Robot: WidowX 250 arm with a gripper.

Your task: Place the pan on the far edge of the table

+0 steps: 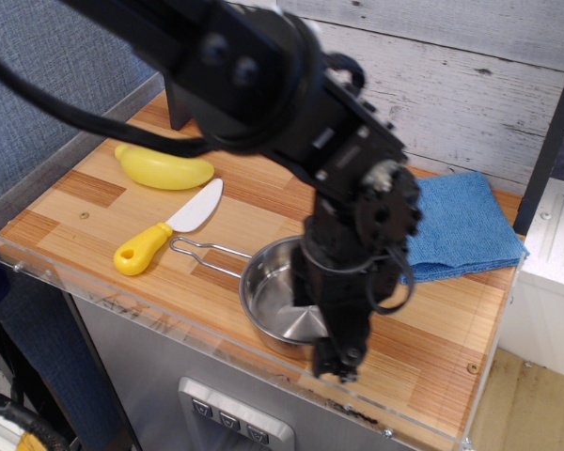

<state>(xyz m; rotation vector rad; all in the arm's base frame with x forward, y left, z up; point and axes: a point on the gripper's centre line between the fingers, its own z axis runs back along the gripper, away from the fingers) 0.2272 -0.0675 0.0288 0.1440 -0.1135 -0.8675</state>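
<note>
- Right at the near edge, the clear acrylic edging (169, 315) runs along the front of the table (94, 211), with a grey metal base (150, 376) below it.
- The gripper (338, 362) points down over the near right part of the wooden top, its tip blurred, so there's no telling whether the jaws are apart or together.
- The pan (273, 301) sits close to that near edge, upright, shiny inside; its right side is hidden behind the black arm (348, 235), so contact between gripper and rim can't be made out.
- The pan's wire loop handle (202, 249) stretches left across the planks, toward the knife.
- Just beyond the handle lies a toy knife (164, 235), yellow grip nearest, white blade angled away to the right.
- Further back on the left, a yellow banana (164, 169) rests on the wood, just beyond the blade tip.
- Over on the right, a folded blue cloth (461, 225) lies near the far right corner, partly behind the arm.
- At the far left stands a dark post (180, 103), and behind everything a whitewashed plank wall (451, 85).
</note>
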